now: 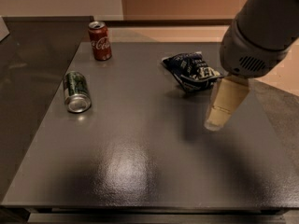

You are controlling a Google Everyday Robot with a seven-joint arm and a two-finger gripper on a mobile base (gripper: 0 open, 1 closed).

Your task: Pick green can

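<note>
The green can point(76, 91) lies on its side at the left of the dark table point(140, 153), its silver end facing the front. The red cola can point(100, 41) stands upright behind it at the back left. My gripper point(223, 105) hangs above the right part of the table, in front of the blue bag, far to the right of the green can. It holds nothing that I can see.
A crumpled dark blue snack bag point(191, 71) lies at the back right, just behind the gripper. A second dark surface point(28, 64) adjoins the table on the left. Tan floor point(280, 78) shows past the right edge.
</note>
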